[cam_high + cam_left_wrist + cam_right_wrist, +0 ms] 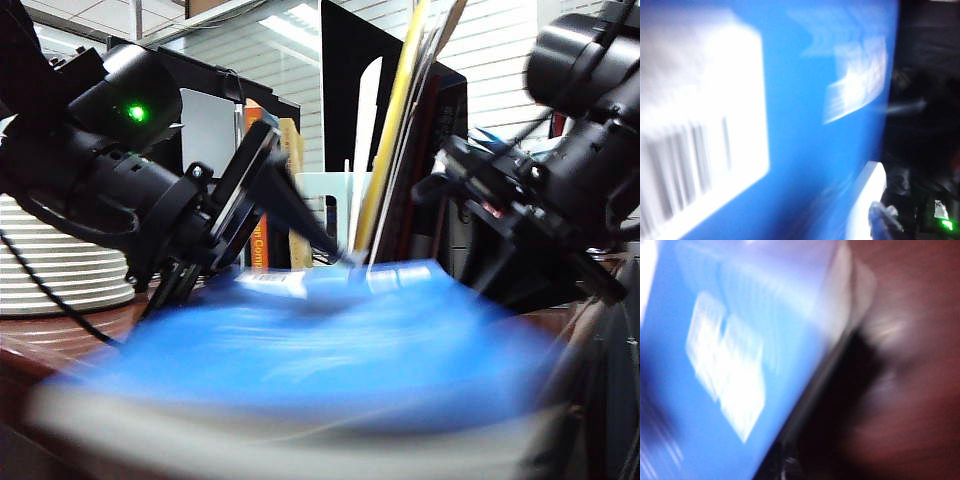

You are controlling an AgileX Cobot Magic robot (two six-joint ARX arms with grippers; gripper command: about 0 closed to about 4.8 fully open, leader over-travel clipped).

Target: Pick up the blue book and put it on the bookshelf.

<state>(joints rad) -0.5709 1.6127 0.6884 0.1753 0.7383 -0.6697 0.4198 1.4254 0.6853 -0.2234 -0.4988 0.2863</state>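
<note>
I see heavy motion blur on the blue book (300, 350) in all views, both wrist views smeared. Ceiling lights bright overhead, barcode label (700, 135) blown white, arms near-black, green LED (136, 113) glares.

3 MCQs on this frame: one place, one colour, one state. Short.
1. Where is the blue book in the exterior view?
A. tilted up in the foreground
B. upright in the bookshelf
C. on the white plates

2. What colour is the light on the left-side arm?
A. red
B. green
C. blue

3. The left gripper is:
A. shut
B. open
C. out of view

Key: 1 A, the cover is tilted up before the rack. 2 B, a green light glows. 3 B, its jaws stand apart above the cover.
</note>
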